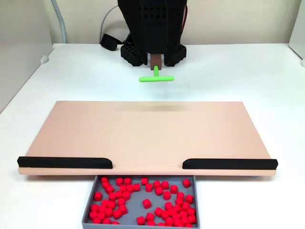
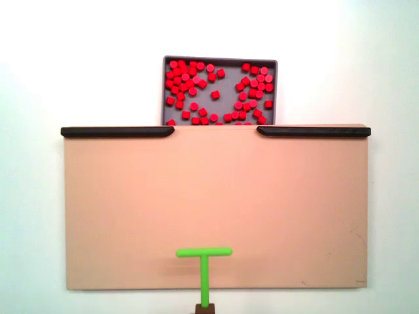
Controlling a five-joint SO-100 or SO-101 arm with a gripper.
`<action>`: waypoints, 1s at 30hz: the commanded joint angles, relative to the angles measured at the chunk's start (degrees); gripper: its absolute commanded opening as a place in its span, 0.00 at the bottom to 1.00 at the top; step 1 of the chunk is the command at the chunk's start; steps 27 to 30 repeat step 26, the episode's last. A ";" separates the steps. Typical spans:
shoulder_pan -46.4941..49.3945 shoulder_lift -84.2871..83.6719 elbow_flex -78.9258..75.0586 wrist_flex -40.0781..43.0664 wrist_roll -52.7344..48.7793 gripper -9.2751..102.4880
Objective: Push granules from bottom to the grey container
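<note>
Our end effector (image 1: 156, 61) gripped the green T-shaped pusher (image 2: 204, 258), poised over the tan board (image 2: 216, 203)'s edge farthest from the grey container (image 2: 220, 61). The granules (image 2: 196, 85) all lay inside that container, the board bare. We judged the pushing finished; next called only for withdrawing.

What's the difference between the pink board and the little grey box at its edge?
The tan board is much larger than the grey container. The board is flat and bare, with two black strips along one edge; the container has low walls and holds the red granules. The board is tan, the container grey. Both are rectangular and rest on the white table.
</note>
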 commanded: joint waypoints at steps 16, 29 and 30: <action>-0.35 5.80 3.69 -0.79 -1.32 0.09; -0.88 4.66 3.69 -0.79 -1.32 0.09; -0.88 4.66 3.69 -0.79 -1.32 0.09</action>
